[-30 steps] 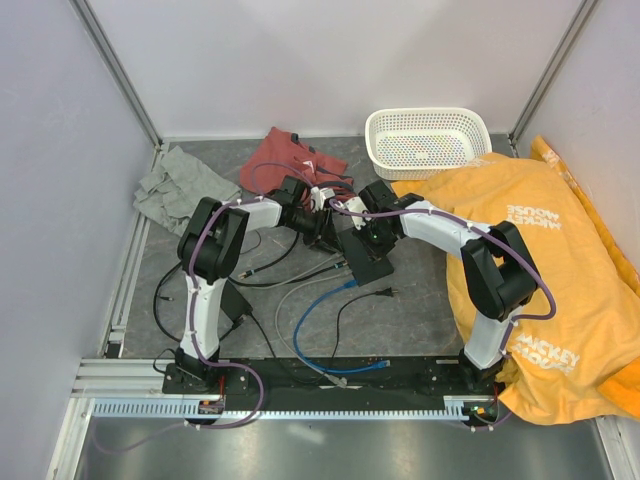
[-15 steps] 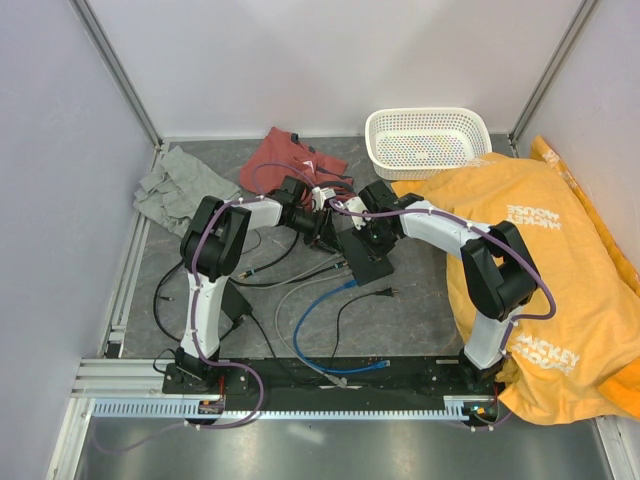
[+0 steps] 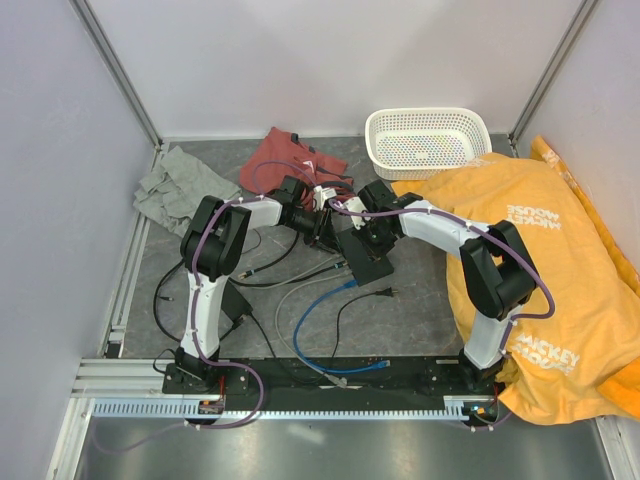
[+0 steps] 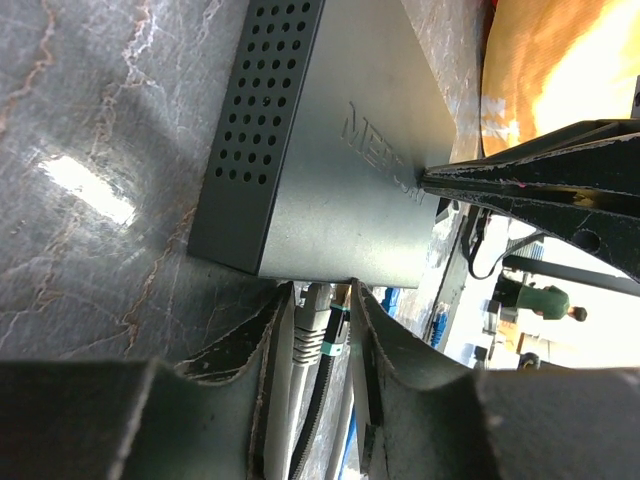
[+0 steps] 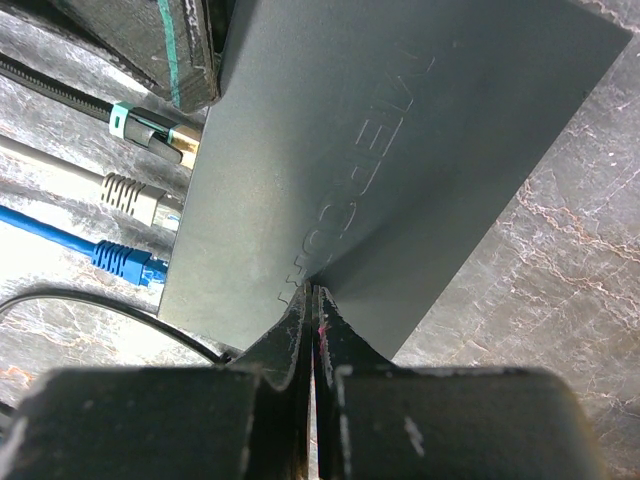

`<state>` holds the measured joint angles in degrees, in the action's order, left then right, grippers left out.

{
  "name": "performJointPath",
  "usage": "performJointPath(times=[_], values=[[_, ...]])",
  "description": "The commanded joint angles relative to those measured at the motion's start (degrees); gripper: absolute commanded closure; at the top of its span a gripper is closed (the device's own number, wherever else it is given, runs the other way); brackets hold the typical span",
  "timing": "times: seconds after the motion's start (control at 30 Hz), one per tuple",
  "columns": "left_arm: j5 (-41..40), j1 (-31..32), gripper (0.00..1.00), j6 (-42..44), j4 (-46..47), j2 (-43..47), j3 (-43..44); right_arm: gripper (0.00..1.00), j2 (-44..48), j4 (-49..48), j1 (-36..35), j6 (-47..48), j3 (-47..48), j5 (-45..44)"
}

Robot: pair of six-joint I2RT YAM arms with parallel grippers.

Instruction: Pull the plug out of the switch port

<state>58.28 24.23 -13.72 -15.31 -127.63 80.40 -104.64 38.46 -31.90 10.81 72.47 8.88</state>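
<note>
The switch (image 3: 368, 262) is a flat black box on the table; it also shows in the left wrist view (image 4: 340, 150) and the right wrist view (image 5: 400, 150). A grey plug (image 4: 313, 320), a black plug with a teal band (image 4: 338, 322) and a blue plug (image 5: 125, 262) sit in its ports. My left gripper (image 4: 318, 305) is part open and closing around the grey and teal-banded plugs right at the switch's edge, the plugs between its fingers. My right gripper (image 5: 313, 290) is shut and empty, its tips pressed down on the switch's top face.
A white basket (image 3: 427, 140) stands at the back right. An orange cloth (image 3: 540, 260) covers the right side. A red cloth (image 3: 290, 155) and a grey cloth (image 3: 180, 185) lie at the back left. Loose blue (image 3: 310, 320) and black cables trail toward the near edge.
</note>
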Motion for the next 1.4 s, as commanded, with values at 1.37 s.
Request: performJointPath(times=[1.37], values=[[-0.27, 0.64, 0.98, 8.62, -3.23, -2.09, 0.81, 0.98, -3.29, -2.25, -2.03, -0.52, 2.33, -0.62]])
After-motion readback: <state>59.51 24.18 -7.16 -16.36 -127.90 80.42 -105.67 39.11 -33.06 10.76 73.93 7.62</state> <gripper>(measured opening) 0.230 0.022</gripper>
